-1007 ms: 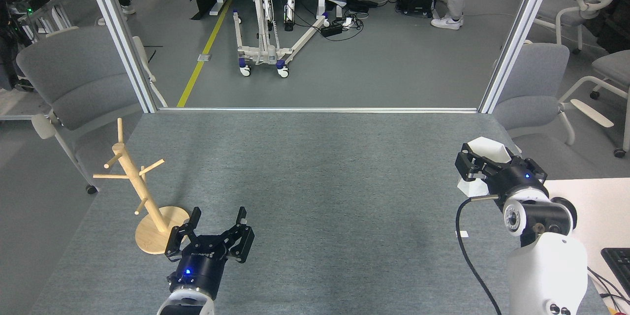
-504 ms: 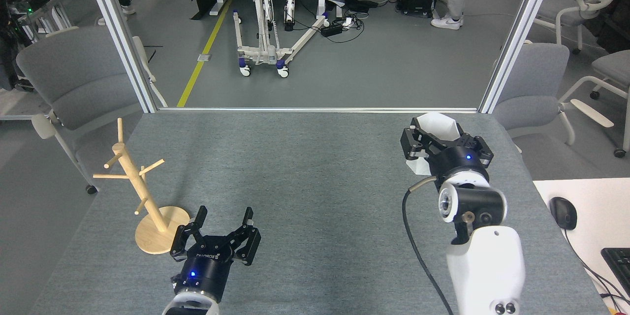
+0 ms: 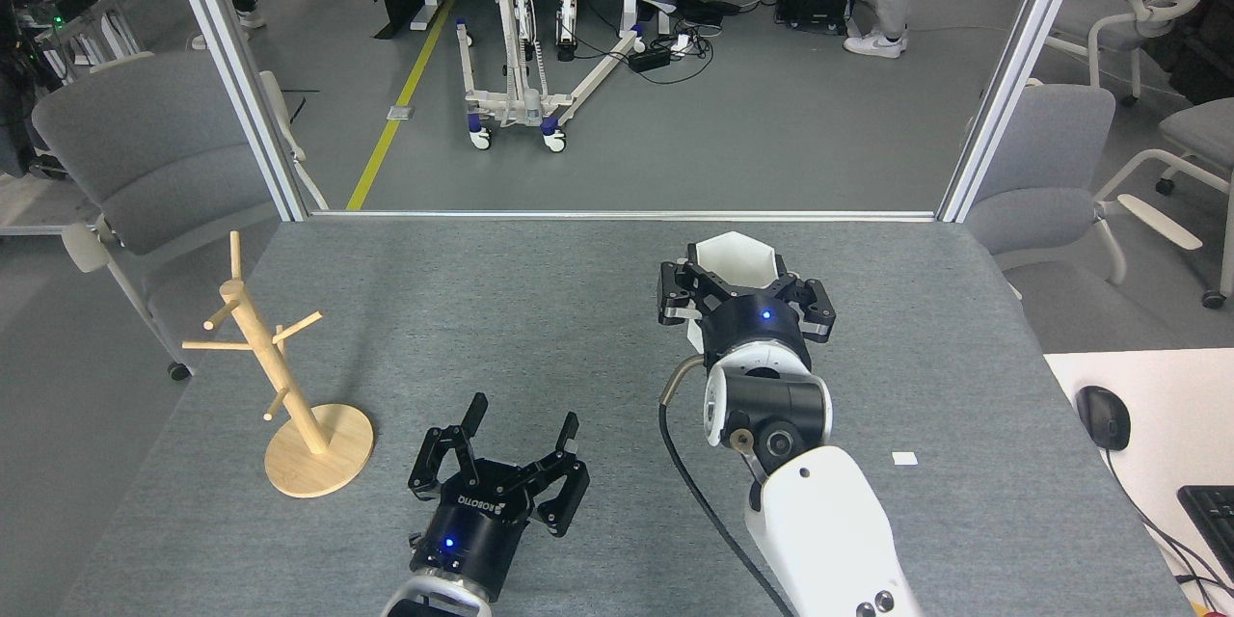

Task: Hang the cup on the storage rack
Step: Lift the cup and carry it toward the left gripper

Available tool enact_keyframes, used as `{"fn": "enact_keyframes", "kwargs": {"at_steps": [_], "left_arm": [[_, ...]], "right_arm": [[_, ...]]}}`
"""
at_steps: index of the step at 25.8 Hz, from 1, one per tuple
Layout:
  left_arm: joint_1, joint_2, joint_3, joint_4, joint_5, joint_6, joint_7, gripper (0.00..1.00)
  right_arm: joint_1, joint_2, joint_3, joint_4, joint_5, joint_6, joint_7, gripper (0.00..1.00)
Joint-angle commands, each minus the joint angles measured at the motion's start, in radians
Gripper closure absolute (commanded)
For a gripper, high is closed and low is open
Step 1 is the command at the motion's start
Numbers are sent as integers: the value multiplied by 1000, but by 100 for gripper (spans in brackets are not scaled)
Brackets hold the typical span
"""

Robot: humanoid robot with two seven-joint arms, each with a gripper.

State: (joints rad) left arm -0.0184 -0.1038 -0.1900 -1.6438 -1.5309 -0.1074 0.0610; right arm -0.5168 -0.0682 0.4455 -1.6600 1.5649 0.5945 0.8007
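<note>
The white faceted cup (image 3: 735, 258) is held above the table's middle, its open hexagonal rim facing up and away; my right gripper (image 3: 738, 293) is shut on it from the near side, hiding its lower body and handle. The wooden storage rack (image 3: 271, 370) stands upright at the left of the table on its round base, pegs bare. My left gripper (image 3: 521, 419) is open near the front edge, to the right of the rack's base, with nothing between its fingers.
The grey felt table (image 3: 540, 308) ends at a metal frame (image 3: 617, 214) at the back. A small white tag (image 3: 904, 458) lies at the right. Grey chairs (image 3: 154, 154) flank the table. A white desk with a mouse (image 3: 1106, 415) sits at far right.
My right arm has carried the cup leftward from the table's right edge to its middle. My left gripper has shifted right, away from the rack's base, still open.
</note>
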Motion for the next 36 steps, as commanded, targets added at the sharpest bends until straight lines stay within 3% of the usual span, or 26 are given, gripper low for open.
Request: {"fn": "enact_keyframes", "kwargs": {"at_steps": [1, 6, 16, 36], "left_arm": [[-14, 0, -42, 18, -61, -2, -3, 1], [-64, 0, -80, 48, -140, -48, -3, 1], [-190, -4, -135, 119, -153, -161, -69, 1], [-229, -19, -155, 153, -144, -224, -136, 1]], "right_arm": [[-6, 2, 15, 0, 14, 27, 6, 100], [-8, 5, 73, 5, 23, 87, 8, 100], [-8, 30, 162, 16, 23, 159, 51, 100], [-6, 59, 165, 40, 23, 160, 51, 100]]}}
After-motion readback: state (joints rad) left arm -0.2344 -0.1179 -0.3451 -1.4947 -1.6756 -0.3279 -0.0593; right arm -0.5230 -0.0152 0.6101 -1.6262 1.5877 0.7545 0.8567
